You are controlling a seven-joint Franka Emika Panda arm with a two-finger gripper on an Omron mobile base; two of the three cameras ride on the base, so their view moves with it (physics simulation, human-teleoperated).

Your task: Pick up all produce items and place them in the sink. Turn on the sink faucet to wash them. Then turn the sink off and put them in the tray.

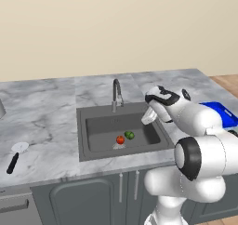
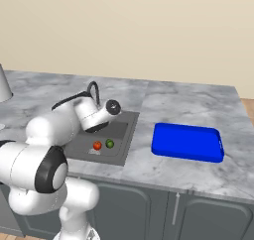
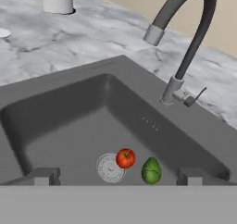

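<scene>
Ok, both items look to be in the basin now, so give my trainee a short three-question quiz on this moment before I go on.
1. True or false: the tomato and the green item both lie in the sink.
2. Multiple choice: the tomato lies at A) the edge of the round drain, B) the blue tray, C) the counter by the black-handled utensil.
3. Short answer: how do the jaws of the gripper stand, and do they hold anything?

Key: 1 true. 2 A. 3 open, holding nothing; it hangs over the basin, facing the faucet, from which no water can be seen running.
</scene>
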